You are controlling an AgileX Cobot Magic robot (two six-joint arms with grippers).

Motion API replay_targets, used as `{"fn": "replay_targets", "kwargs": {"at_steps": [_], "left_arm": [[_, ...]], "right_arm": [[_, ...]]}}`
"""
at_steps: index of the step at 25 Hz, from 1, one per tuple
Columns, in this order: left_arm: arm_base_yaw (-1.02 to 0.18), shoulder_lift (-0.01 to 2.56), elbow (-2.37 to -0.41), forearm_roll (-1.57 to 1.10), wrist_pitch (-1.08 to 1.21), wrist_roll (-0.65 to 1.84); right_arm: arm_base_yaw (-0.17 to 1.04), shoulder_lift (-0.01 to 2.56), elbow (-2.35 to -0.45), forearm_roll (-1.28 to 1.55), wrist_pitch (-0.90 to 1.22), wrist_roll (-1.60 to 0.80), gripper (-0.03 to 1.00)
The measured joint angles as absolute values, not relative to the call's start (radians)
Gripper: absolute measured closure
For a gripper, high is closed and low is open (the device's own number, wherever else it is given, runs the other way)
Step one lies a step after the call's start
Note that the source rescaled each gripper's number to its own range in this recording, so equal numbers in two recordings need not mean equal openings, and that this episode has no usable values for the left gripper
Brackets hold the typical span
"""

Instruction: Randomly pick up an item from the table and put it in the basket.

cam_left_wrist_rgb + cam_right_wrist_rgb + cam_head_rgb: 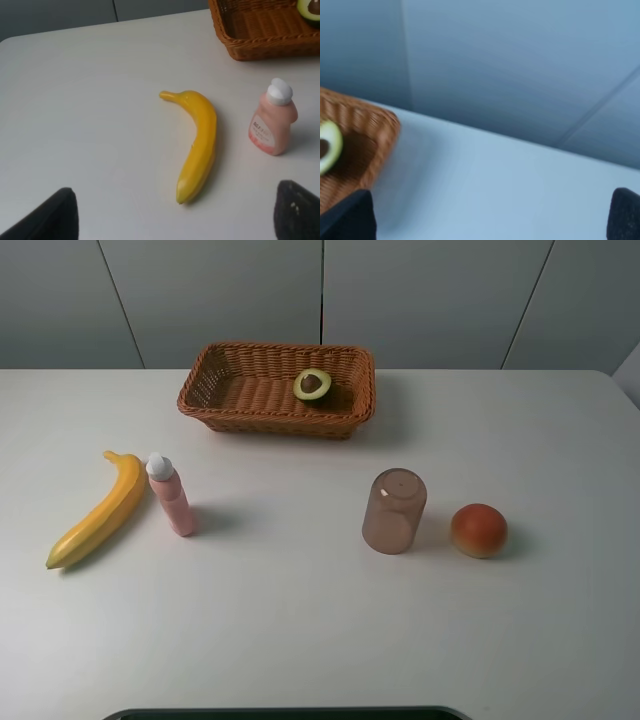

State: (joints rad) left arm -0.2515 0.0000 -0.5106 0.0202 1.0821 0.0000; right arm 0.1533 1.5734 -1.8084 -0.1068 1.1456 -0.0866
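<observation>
Nearest the high camera, on the white counter (300,640), stand an upturned translucent brown cup (394,511) and, just beside it, a round orange-red fruit (479,530). Over on the left lie a yellow banana (97,510) and a small pink bottle (171,495) with a white cap, close together but apart. Neither arm shows in this view.

At the far side sits the woven basket (215,400), and the halved avocado (312,384) already lies inside it, cut face up with the brown pit showing, toward the right end. So the placing looks done.

In the left wrist view the left pincer (172,215) has its two dark fingertips spread wide at the picture's lower corners, with nothing between them; the banana and bottle lie on the counter beyond. In the blurred right wrist view, the right pincer (492,215) is likewise spread wide and empty, with the basket's corner and a slice of the avocado at the edge.

Should the avocado need handling again, it looks light and rigid, probably a smooth model fruit. The rounded skin may slip, so closing across the narrower width, skin side to skin side, seems the safest hold.
</observation>
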Motion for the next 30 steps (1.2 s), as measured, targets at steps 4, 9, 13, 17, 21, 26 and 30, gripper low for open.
{"fn": "replay_targets", "kwargs": {"at_steps": [4,9,13,17,21,26,30], "left_arm": [[-0.251,0.000,-0.511,0.020,1.082,0.000],[-0.251,0.000,-0.511,0.020,1.082,0.000],[-0.251,0.000,-0.511,0.020,1.082,0.000],[-0.251,0.000,-0.511,0.020,1.082,0.000],[-0.251,0.000,-0.511,0.020,1.082,0.000],[-0.251,0.000,-0.511,0.020,1.082,0.000],[-0.251,0.000,-0.511,0.020,1.082,0.000]], "right_arm": [[0.051,1.447,-1.762,-0.080,1.205,-0.114,-0.01],[-0.015,1.202,-1.550,-0.065,1.202,-0.120,-0.01],[-0.019,1.002,-1.342,-0.065,1.150,-0.120,-0.01],[-0.019,0.805,-1.140,-0.065,1.140,-0.120,-0.02],[-0.019,0.618,-0.943,-0.065,1.138,-0.120,-0.02],[-0.019,0.383,-0.740,-0.031,1.099,-0.110,-0.02],[-0.019,0.211,-0.622,-0.007,1.082,-0.086,-0.02]]}}
